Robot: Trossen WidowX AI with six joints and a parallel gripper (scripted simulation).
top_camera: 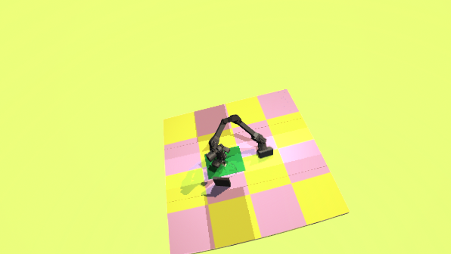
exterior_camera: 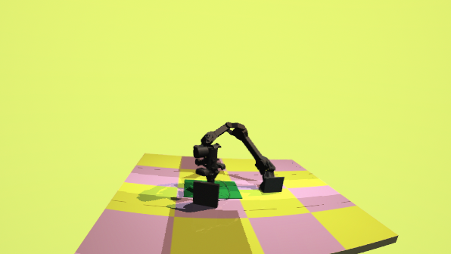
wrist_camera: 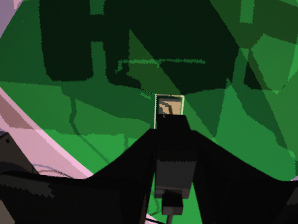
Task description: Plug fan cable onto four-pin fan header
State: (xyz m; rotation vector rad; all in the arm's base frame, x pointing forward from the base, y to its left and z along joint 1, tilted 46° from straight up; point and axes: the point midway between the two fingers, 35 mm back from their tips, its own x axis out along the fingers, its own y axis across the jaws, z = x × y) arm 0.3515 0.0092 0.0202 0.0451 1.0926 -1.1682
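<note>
The green board lies flat under my gripper. In the wrist view the gripper is shut on the dark plug, whose cable runs off at the bottom edge. The small tan header with a pale outline shows just beyond the plug's front end, which covers its near part. Whether the plug touches the header or sits in it cannot be told; the top and exterior views are too small.
The black square fan stands beside the board's near edge. A thin cable loop crosses the board to the right of the gripper in the exterior view. The arm's base stands to the right of the board. Dark shadows cover parts of the board.
</note>
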